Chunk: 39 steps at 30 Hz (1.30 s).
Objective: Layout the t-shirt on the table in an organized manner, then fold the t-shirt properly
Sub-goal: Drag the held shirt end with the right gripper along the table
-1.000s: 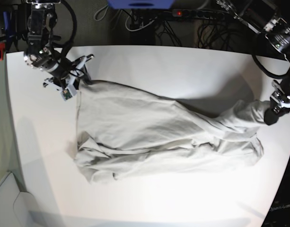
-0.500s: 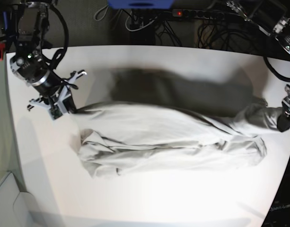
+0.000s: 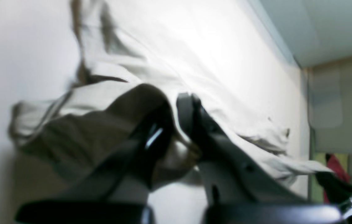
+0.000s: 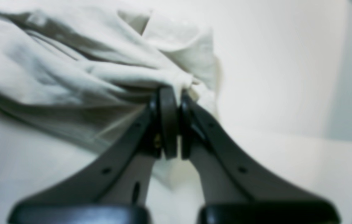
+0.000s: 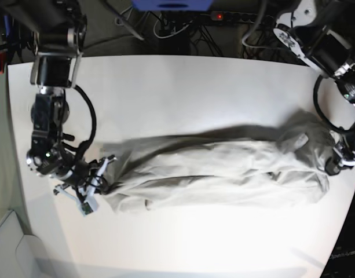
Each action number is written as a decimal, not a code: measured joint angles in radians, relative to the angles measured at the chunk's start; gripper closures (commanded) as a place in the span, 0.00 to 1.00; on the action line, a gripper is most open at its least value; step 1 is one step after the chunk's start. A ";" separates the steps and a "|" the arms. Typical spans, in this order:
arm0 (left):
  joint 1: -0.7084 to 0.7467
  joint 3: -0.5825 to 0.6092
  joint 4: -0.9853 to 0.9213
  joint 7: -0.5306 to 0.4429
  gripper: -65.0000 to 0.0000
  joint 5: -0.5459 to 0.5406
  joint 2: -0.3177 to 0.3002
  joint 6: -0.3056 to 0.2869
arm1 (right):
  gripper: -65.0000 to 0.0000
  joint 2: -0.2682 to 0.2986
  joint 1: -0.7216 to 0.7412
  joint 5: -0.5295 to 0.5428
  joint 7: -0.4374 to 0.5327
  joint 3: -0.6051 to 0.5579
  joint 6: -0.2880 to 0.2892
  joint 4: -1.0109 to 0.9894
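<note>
The light grey-beige t-shirt (image 5: 223, 174) lies bunched in a long narrow band across the middle of the white table (image 5: 194, 87), stretched between both grippers. My right gripper (image 5: 100, 184), on the base view's left, is shut on the shirt's left end; the right wrist view shows its fingertips (image 4: 169, 102) pinching a fold of the cloth (image 4: 70, 62). My left gripper (image 5: 335, 168), at the table's right edge, is shut on the other end; in the blurred left wrist view cloth (image 3: 225, 62) sits between its fingers (image 3: 188, 109).
A power strip (image 5: 235, 16) with a red light and loose cables lie beyond the table's far edge, beside a blue object (image 5: 171, 4). A pale box (image 5: 9, 243) stands off the front left corner. The left gripper is close to the table's right edge.
Both grippers have moved toward the table's front, the right one furthest, from the far left corner. The shirt went with them and drew into a somewhat narrower band.
</note>
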 measured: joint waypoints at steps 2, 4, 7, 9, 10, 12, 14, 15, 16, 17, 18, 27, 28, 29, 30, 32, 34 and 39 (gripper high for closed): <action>0.011 0.026 -0.021 -0.064 0.99 0.026 -0.007 0.000 | 1.00 0.000 0.047 -0.019 -0.014 -0.034 0.000 -0.108; 0.036 0.047 -0.027 -0.116 0.99 0.026 -0.008 0.000 | 1.00 0.005 0.072 -0.019 -0.013 -0.066 0.000 -0.167; 0.071 0.061 -0.032 -0.150 0.99 0.025 -0.004 0.000 | 0.92 0.014 0.079 -0.019 -0.008 -0.116 0.000 -0.183; 0.087 0.063 -0.034 -0.165 0.99 0.029 -0.005 0.000 | 0.79 0.031 0.077 -0.007 -0.008 -0.145 0.000 -0.183; 0.091 0.063 -0.034 -0.170 0.99 0.029 -0.005 0.000 | 0.73 0.036 0.077 -0.008 -0.009 -0.145 0.000 -0.183; 0.099 0.062 -0.034 -0.173 0.99 0.026 -0.007 0.000 | 0.60 0.050 0.064 -0.014 -0.013 -0.145 0.000 -0.163; 0.110 0.063 -0.031 -0.174 0.99 0.025 -0.012 0.000 | 0.50 0.066 0.027 -0.011 -0.016 -0.145 0.000 -0.095; 0.118 0.068 -0.029 -0.171 0.99 0.018 -0.023 0.000 | 0.45 0.075 -0.002 -0.007 -0.012 -0.144 0.000 -0.046; 0.126 0.069 -0.028 -0.171 0.99 0.014 -0.033 0.000 | 0.42 0.083 -0.027 -0.009 -0.013 -0.144 0.000 0.000; 0.132 0.066 -0.027 -0.174 0.99 0.016 -0.042 0.000 | 0.39 0.085 -0.056 -0.018 -0.018 -0.143 0.000 0.055; 0.134 0.058 -0.030 -0.174 0.99 0.021 -0.047 0.000 | 0.37 0.088 -0.084 -0.019 -0.020 -0.143 0.000 0.104; 0.155 0.061 -0.026 -0.179 0.99 0.018 -0.046 0.000 | 0.36 0.002 -0.261 -0.018 -0.016 -0.144 0.001 0.197; 0.158 0.060 -0.026 -0.179 0.99 0.019 -0.046 0.000 | 0.36 -0.009 -0.254 -0.010 -0.014 -0.145 0.001 0.170; 0.159 0.059 -0.026 -0.179 0.99 0.018 -0.047 0.000 | 0.36 -0.012 -0.245 -0.006 -0.013 -0.146 0.000 0.151; 0.158 0.058 -0.026 -0.179 0.99 0.018 -0.047 0.000 | 0.36 -0.015 -0.229 -0.009 -0.011 -0.145 0.000 0.133; 0.161 0.055 -0.026 -0.179 0.99 0.018 -0.047 0.000 | 0.36 -0.017 -0.193 -0.012 -0.009 -0.143 0.000 0.108; 0.169 0.026 -0.026 -0.179 0.99 0.013 -0.043 0.000 | 0.36 -0.018 -0.166 -0.011 -0.001 -0.143 0.000 0.093; 0.182 -0.039 -0.026 -0.171 0.99 0.021 -0.046 0.000 | 0.36 -0.018 -0.104 -0.011 -0.011 -0.143 0.000 0.002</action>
